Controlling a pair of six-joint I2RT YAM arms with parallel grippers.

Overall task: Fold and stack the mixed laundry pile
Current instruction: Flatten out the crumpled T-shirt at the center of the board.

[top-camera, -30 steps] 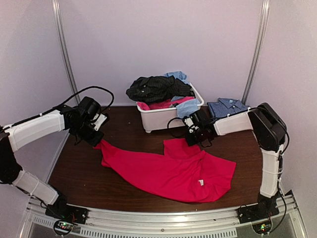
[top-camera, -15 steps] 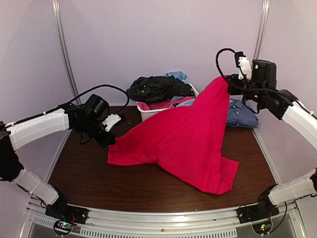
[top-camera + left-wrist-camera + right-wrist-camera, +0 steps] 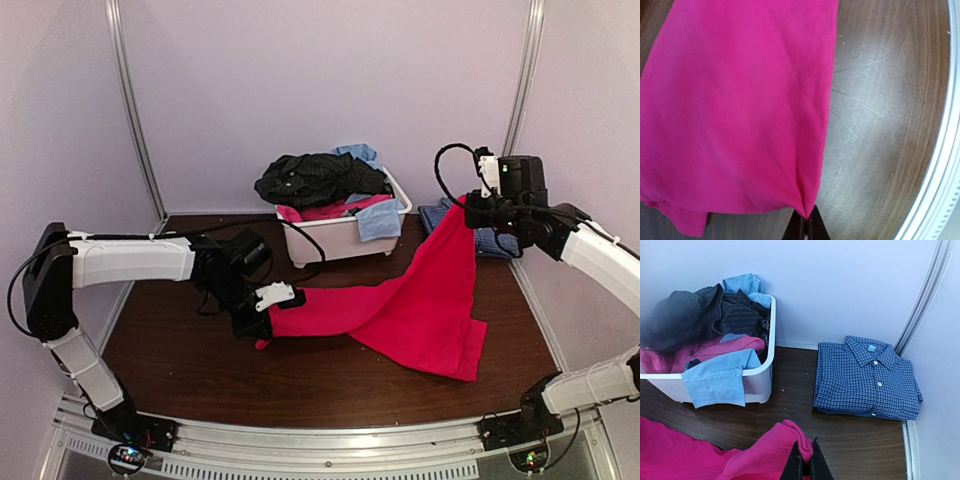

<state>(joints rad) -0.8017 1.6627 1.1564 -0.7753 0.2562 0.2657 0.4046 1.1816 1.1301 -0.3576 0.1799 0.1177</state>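
A bright pink-red garment (image 3: 410, 310) hangs stretched between both grippers, its lower part draped on the brown table (image 3: 180, 350). My left gripper (image 3: 266, 312) is shut on one corner low over the table's middle; the left wrist view shows the pinched corner (image 3: 807, 207) at the gripper (image 3: 805, 222). My right gripper (image 3: 468, 204) is shut on another edge, raised at the right; its wrist view shows cloth bunched in the gripper (image 3: 806, 460). The remaining pile, with a black pinstriped garment (image 3: 315, 178), a light blue one (image 3: 378, 218) and pink cloth, fills the white tub (image 3: 330, 243).
A folded blue checked shirt (image 3: 867, 377) lies flat on the table at the back right corner, right of the tub (image 3: 757, 382) and partly behind the raised pink cloth. Walls close in the table at the back and both sides. A metal rail (image 3: 330, 455) runs along the near edge.
The right gripper lifted its edge of the pink-red garment off the table, then came down a little. The left gripper carried its corner rightward toward the table's middle, so the cloth narrowed.
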